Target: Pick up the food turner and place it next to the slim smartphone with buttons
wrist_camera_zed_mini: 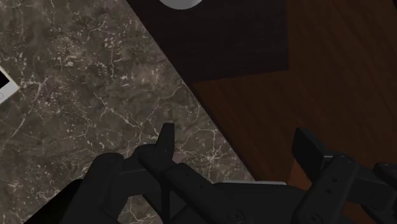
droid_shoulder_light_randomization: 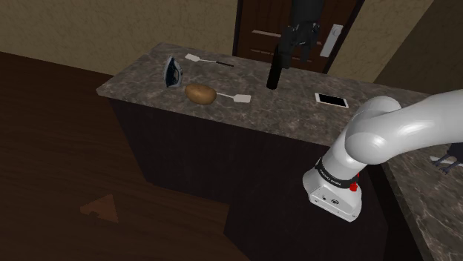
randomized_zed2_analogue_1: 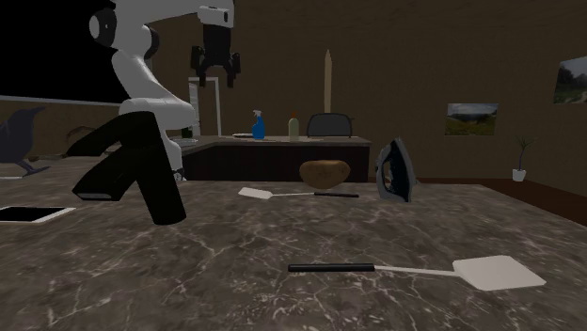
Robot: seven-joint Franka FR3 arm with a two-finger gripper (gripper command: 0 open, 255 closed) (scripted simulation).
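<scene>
Overhead, hand (wrist_camera_zed_mini: 236, 137) released and empty above counter (wrist_camera_zed_mini: 95, 95) edge, food turner (droid_shoulder_light_randomization: 240, 98) flat beside potato (droid_shoulder_light_randomization: 200, 93)

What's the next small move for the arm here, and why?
Probably carry the gripper sideways toward the turner beside the potato, without descending yet. The gripper is open and empty, high over the edge of the counter by the smartphone, while that turner and a second turner lie flat farther along, so lining up likely comes first.

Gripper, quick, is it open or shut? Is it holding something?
Gripper: open, its two black fingers stand apart with nothing between them.
</scene>
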